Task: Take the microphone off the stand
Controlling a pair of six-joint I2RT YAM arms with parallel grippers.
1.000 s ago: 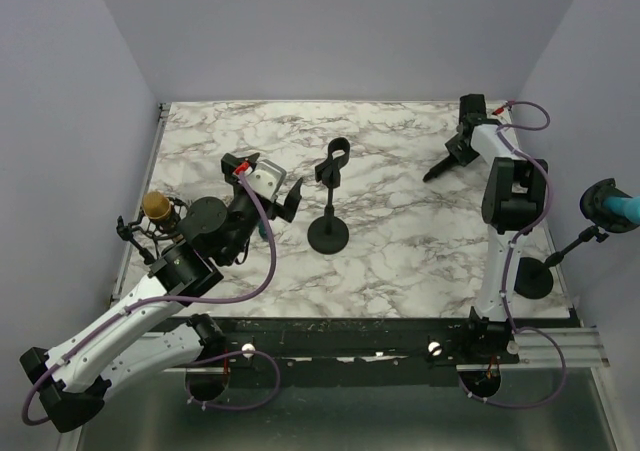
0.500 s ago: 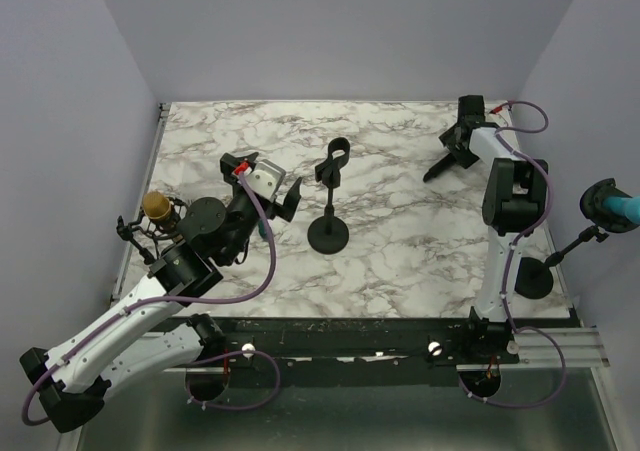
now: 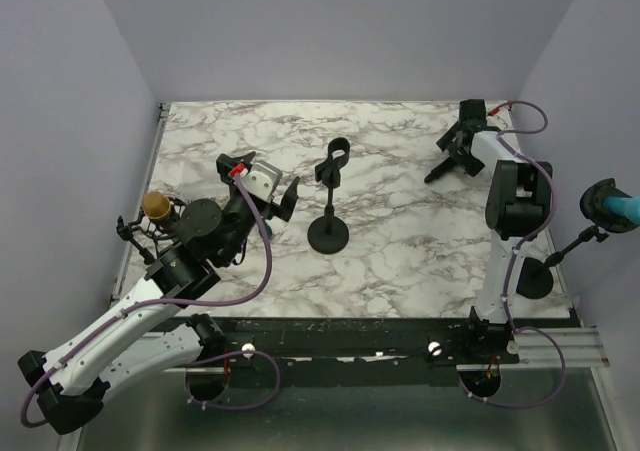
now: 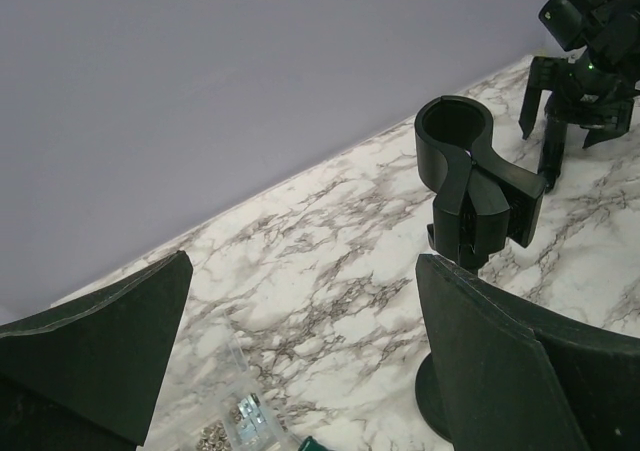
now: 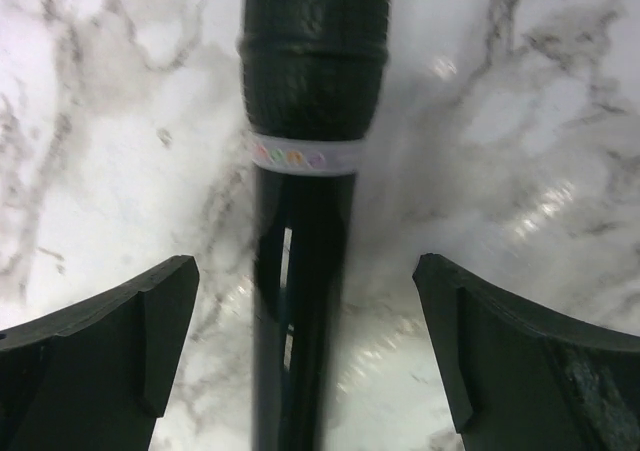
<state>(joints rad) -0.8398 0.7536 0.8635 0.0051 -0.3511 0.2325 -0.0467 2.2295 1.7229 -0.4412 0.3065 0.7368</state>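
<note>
The black stand [image 3: 328,233] rises mid-table, and its clip [image 3: 336,157] is empty. Its clip [image 4: 462,159] also shows in the left wrist view. The black microphone [image 3: 436,174] lies flat on the marble at the far right. In the right wrist view the microphone [image 5: 312,91] has a white band and runs lengthwise between the fingers, touching neither. My right gripper [image 3: 459,147] [image 5: 305,267] hovers open over it. My left gripper [image 3: 268,187] [image 4: 305,263] is open and empty, just left of the stand.
A gold-headed microphone [image 3: 155,206] on its own small stand sits just inside the table's left edge. A blue-headed one [image 3: 610,203] stands at the right, its round base [image 3: 533,281] near the front right corner. A clear box of screws [image 4: 228,423] lies under my left gripper.
My right gripper has spread from partly closed to wide open, letting go of the microphone, which now rests on the table. The left arm shifted only slightly.
</note>
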